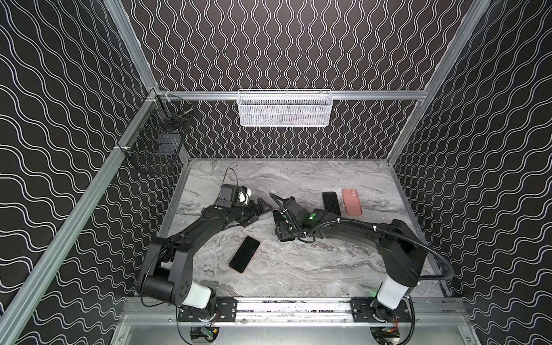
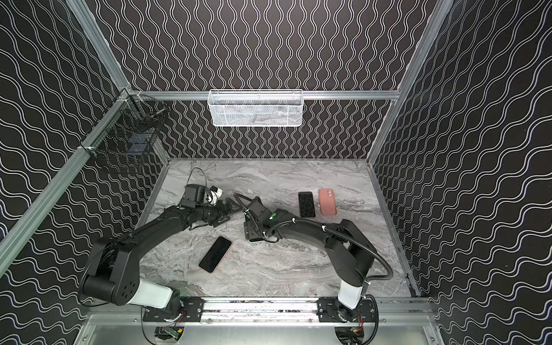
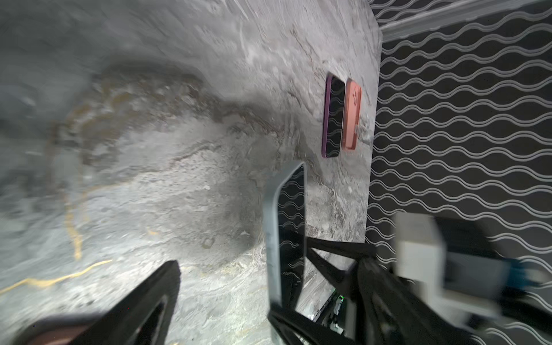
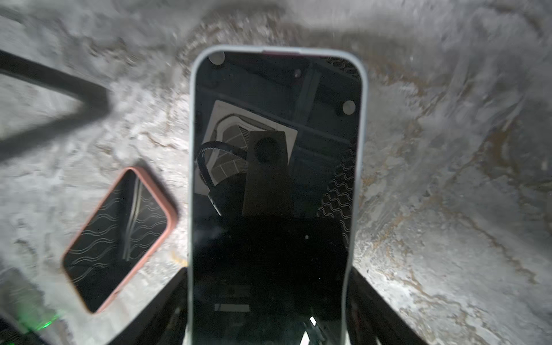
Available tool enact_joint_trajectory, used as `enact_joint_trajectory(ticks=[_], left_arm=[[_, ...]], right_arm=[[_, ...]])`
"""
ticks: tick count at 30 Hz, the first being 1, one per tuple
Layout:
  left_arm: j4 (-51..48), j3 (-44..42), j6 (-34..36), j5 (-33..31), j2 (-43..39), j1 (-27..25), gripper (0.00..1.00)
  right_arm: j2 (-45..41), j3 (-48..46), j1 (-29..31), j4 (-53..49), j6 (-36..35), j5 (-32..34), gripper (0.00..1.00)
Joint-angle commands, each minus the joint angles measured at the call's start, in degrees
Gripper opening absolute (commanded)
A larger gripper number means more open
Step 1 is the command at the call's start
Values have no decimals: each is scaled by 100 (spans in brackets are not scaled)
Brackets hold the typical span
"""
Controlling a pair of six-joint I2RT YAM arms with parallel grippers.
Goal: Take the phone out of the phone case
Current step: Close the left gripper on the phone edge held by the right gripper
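Gripping the cased phone [image 4: 274, 179] across its width near 1 end, the right gripper [image 4: 268, 277] holds it over the marble table [image 1: 313, 268]. The left gripper [image 1: 259, 211] hangs beside it, jaws spread, empty. The phone is likely stiff, light, slick-glassed and breakable if dropped. The pale grey case [image 4: 191, 149] looks pliable, so peel its rim at a free corner. No legible writing.
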Motion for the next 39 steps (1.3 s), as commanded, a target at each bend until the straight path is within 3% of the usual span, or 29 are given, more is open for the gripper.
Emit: enact_joint_trajectory(ticks=[1,10,18,30,39], left_arm=[[958,-91,-497,240,190,-135,90],[1884,-298,-1272,264,244,-512,70],[2254,-502,-1600,298,193,-629,41],[2288,-623,-1690,233,-17,-632,34],[2539,-770,-1752,211,54,-633,9]], right_arm=[[-197,43,-54,200,-129,-160,74],[-194,289,-120,219,-230,-389,74],[-69,346,-147,303,-221,-410,74],[-59,302,-166,286,-165,-315,74],[-213,185,-173,302,-128,-287,74]])
